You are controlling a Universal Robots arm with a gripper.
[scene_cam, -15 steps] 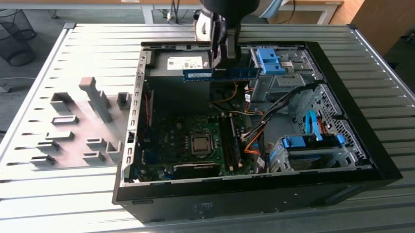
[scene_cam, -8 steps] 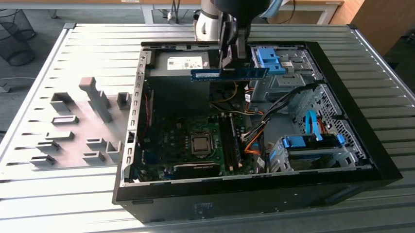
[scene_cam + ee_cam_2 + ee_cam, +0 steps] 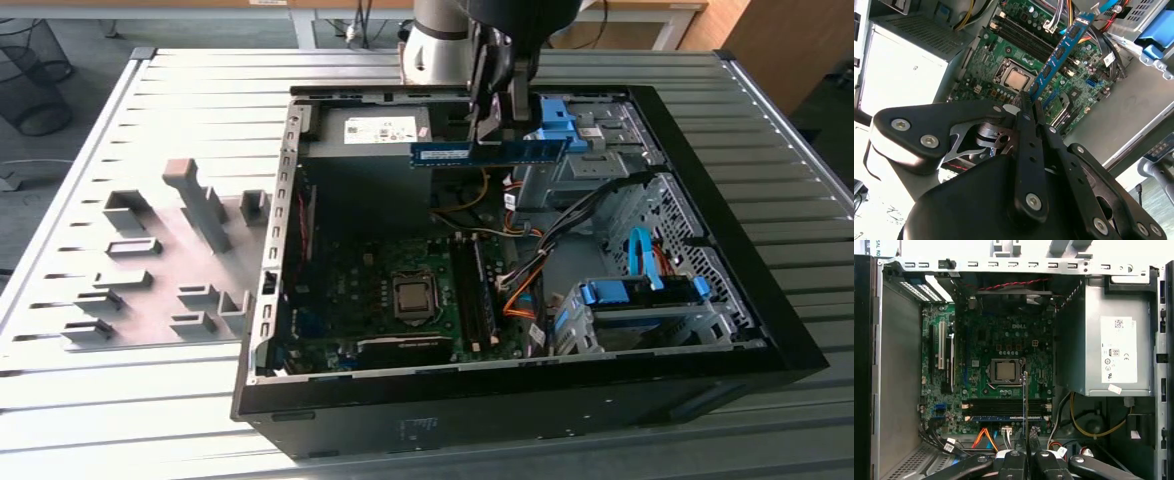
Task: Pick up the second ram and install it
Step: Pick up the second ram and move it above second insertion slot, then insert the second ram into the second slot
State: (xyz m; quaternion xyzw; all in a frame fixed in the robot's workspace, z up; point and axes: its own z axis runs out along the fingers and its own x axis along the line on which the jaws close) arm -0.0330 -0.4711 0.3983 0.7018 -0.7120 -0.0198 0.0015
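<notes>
Pincer (image 3: 485, 138) clamps second ram (image 3: 531, 151), upper centre, held level above motherboard (image 3: 360, 290), likely for slotting.

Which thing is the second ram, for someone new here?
Find the open case on the table. Above it the fingers pinch the ram, a thin blue stick. Unlike the chunky light-blue brackets, it is flat, chip-lined and held aloft.

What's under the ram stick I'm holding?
The motherboard: the ram stick, clamped in the gripper, hangs over the memory slots beside the processor socket. One slot already holds a blue stick. The held stick's edge covers a thin strip of the slots.
</notes>
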